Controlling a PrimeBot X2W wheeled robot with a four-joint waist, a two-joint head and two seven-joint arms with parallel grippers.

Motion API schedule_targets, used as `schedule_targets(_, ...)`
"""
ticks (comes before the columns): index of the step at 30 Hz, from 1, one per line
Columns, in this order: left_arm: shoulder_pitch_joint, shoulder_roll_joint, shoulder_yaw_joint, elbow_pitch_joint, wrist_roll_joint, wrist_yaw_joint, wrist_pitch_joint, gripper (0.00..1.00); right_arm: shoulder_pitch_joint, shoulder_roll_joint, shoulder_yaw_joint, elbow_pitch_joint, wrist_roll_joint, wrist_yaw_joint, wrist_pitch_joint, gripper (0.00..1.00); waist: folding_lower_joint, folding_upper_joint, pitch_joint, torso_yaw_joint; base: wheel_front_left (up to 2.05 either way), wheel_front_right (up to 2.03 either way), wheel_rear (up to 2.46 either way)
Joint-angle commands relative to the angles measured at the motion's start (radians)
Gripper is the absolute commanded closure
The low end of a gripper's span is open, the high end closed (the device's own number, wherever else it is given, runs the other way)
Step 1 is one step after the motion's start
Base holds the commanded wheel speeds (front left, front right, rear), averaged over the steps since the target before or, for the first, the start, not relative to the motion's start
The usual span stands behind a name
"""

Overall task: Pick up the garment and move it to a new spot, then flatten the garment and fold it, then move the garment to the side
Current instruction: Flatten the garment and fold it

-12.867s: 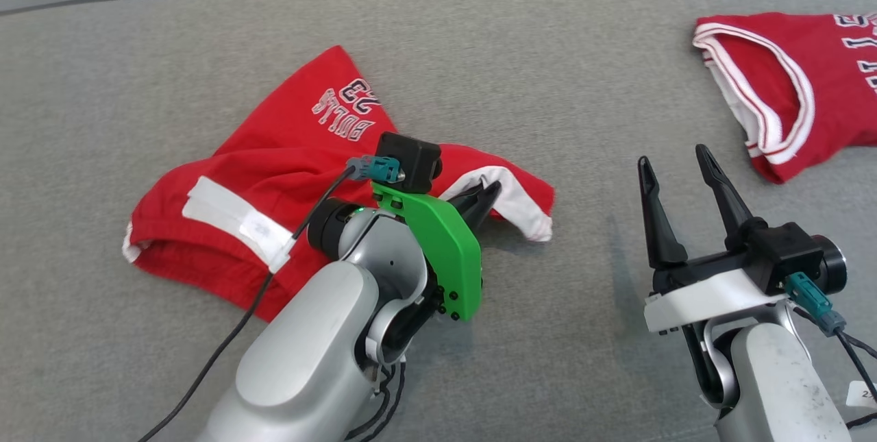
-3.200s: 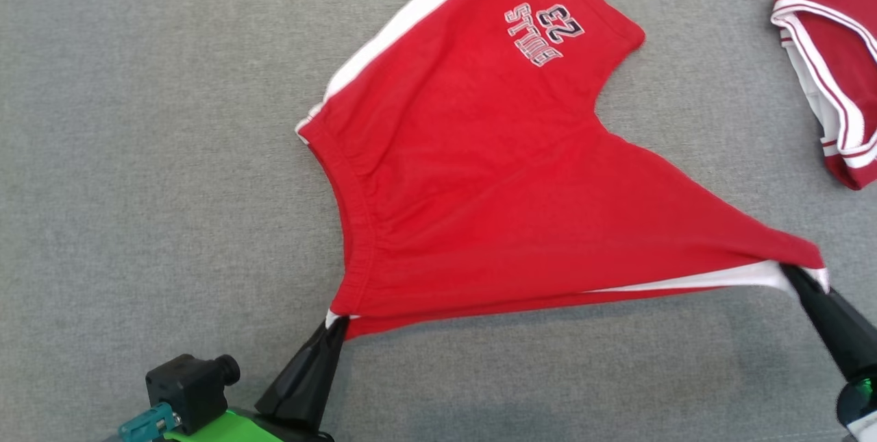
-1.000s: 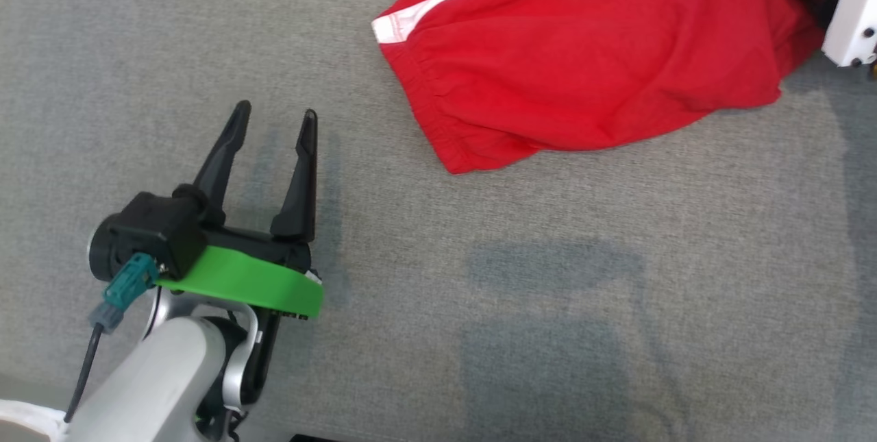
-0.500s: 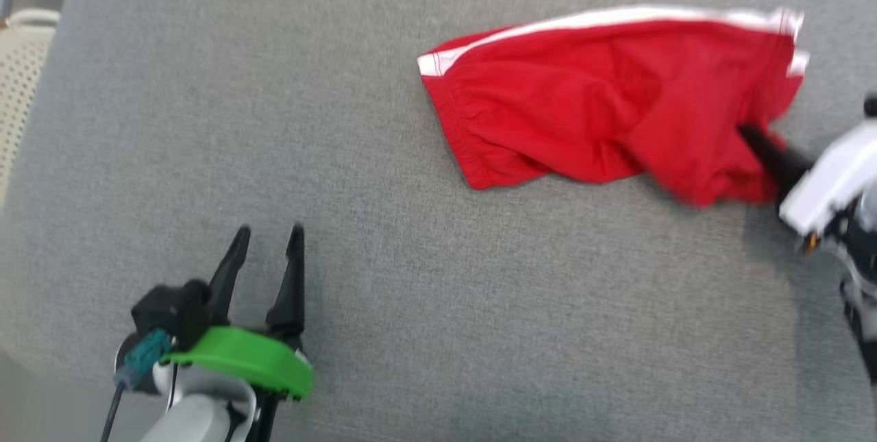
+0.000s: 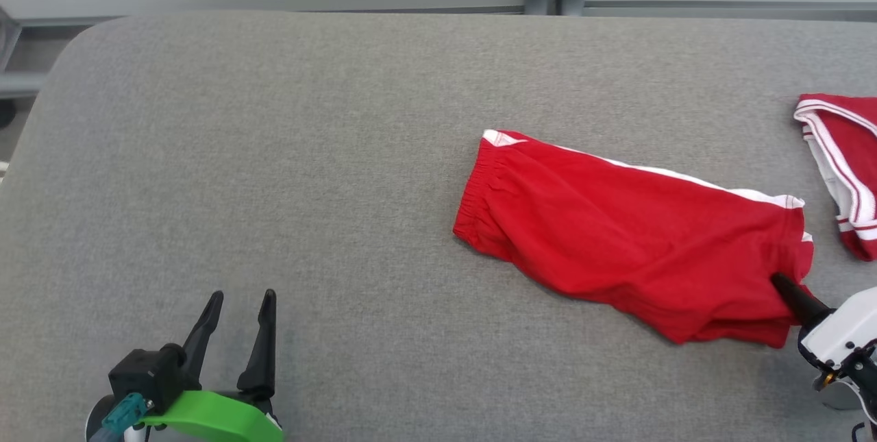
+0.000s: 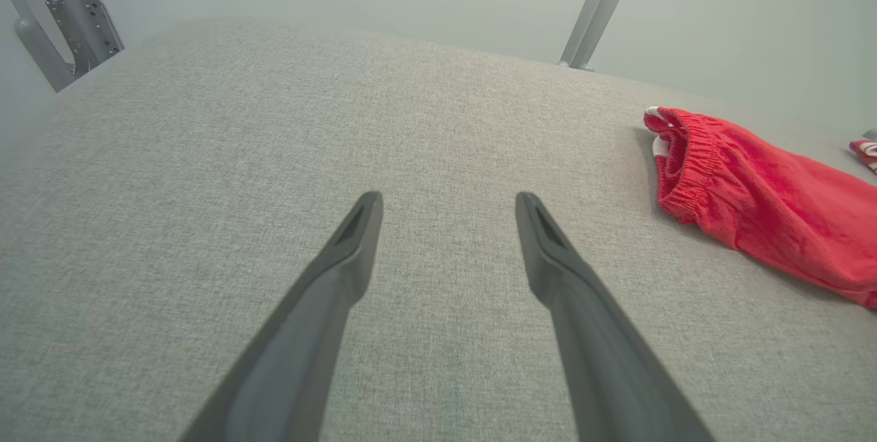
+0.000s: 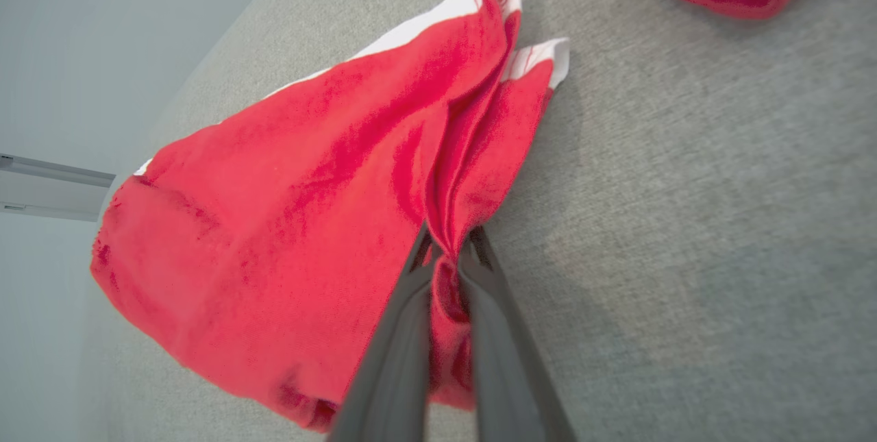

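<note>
Step in hand, as judged: shifting the folded garment to the side.

Red shorts [image 5: 630,250] lie on the right half of the grey fabric-covered worktop [image 5: 274,154]; folded lengthwise by the look of it, white side stripe [image 5: 685,178] along the far edge; elastic waistband [image 5: 479,202] toward the worktop's middle, leg hems toward its right edge.

Right gripper [image 5: 781,286] is clamped down on the near corner of the hem end; the right wrist view shows a bunched pleat of red cloth pinched between the fingers [image 7: 411,305], jaws nearly together; whether every layer is caught cannot be told, since two white-trimmed hem corners [image 7: 541,55] stand apart beyond the pinch.

Left gripper [image 5: 242,295] is spread wide and holds nothing; it sits near the near-left corner, well apart from the shorts.

Red jersey with white trim [image 5: 843,168] lies at the right edge, near the hem end but not touching it.

Notes for doing the move well:
- pull low and along the length of the shorts, so the waistband trails flat and the fold does not open;
- go slowly; a one-corner grip will likely skew the cloth, and loose layers may lag;
- pick a path clear of the jersey; dragging into it would disturb both;
- set down before letting go, then lift straight off so the pleat relaxes.
</note>
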Motion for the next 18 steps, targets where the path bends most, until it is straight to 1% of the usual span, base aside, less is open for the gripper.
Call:
schedule_targets(1,0.027,-0.001,0.007,0.007,0.014,-0.008,-0.003,0.00,0.006,-0.005,-0.014,0.021,-0.022,0.000,-0.020,1.00,0.0000,0.0065,-0.079,-0.093,0.00,0.00,0.00)
schedule_targets(3,0.033,-0.010,0.013,0.009,0.022,-0.018,-0.003,0.00,-0.011,-0.014,-0.023,0.063,-0.052,0.000,-0.034,1.00,0.0000,0.0065,-0.075,-0.103,0.00,0.00,0.00)
schedule_targets(6,0.029,-0.016,0.009,0.019,0.037,-0.022,-0.003,0.00,-0.063,-0.036,-0.027,0.102,-0.107,0.000,-0.054,1.00,0.0000,0.0065,-0.064,-0.108,0.00,0.00,0.00)
schedule_targets(9,0.006,-0.023,0.005,0.019,0.044,-0.023,-0.003,0.00,-0.138,-0.031,-0.002,0.077,-0.127,0.000,-0.073,1.00,0.0000,0.0065,-0.042,-0.107,0.00,0.00,0.00)
schedule_targets(11,-0.005,-0.025,-0.007,0.021,0.050,-0.028,0.002,0.00,-0.183,-0.003,0.024,0.033,-0.099,0.000,-0.078,1.00,0.0000,0.0065,-0.033,-0.100,0.00,0.00,0.00)
schedule_targets(13,-0.025,-0.027,-0.018,0.028,0.063,-0.034,0.006,0.00,-0.206,0.013,0.074,-0.020,-0.079,0.000,-0.053,1.00,0.0000,0.0065,-0.023,-0.089,0.00,0.00,0.00)
schedule_targets(14,-0.025,-0.027,-0.018,0.028,0.063,-0.034,0.006,0.00,-0.206,0.013,0.074,-0.020,-0.079,0.000,-0.053,1.00,0.0000,0.0065,-0.023,-0.089,0.00,0.00,0.00)
schedule_targets(16,-0.054,-0.042,-0.033,0.043,0.073,-0.041,0.009,0.00,-0.244,0.050,0.188,-0.093,-0.086,0.000,-0.020,1.00,0.0000,0.0065,-0.006,-0.080,0.00,0.00,0.00)
schedule_targets(18,-0.064,-0.046,-0.040,0.051,0.076,-0.044,0.011,0.00,-0.254,0.080,0.237,-0.086,-0.103,0.000,-0.011,1.00,0.0000,0.0065,-0.001,-0.076,0.00,0.00,0.00)
